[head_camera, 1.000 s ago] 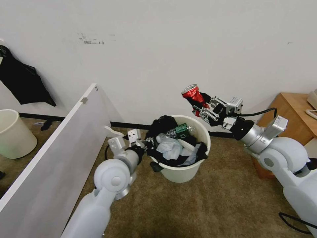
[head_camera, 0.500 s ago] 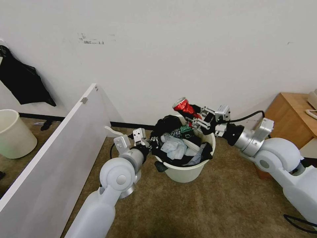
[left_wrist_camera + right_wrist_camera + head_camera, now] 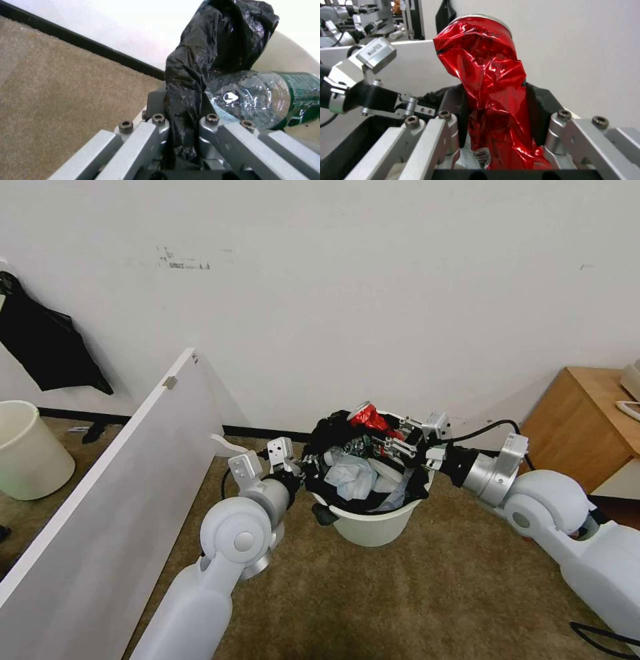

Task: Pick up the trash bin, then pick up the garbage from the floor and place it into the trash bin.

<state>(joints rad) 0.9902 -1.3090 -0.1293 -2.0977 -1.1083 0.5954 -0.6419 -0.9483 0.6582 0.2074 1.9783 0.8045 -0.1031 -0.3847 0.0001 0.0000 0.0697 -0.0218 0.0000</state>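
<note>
1. Bin (image 3: 373, 527): round, white, lined with a crinkled black bag (image 3: 206, 62), on the carpet by the wall, packed with tissues and a clear green-labelled bottle (image 3: 266, 97).
2. Can (image 3: 486, 100): red, crumpled, shiny, silver top; it sits just over the bin's far rim.
3. Right tool (image 3: 393, 437) is clenched on the can; a second ago it held the can high above the bin, and it has since come down.
4. Left tool (image 3: 303, 468) pinches the bag at the bin's near-left rim, as before.

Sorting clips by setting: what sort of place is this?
Probably an office or lab room: brown carpet, a plain white wall, a wooden cabinet and a white partition panel.
</note>
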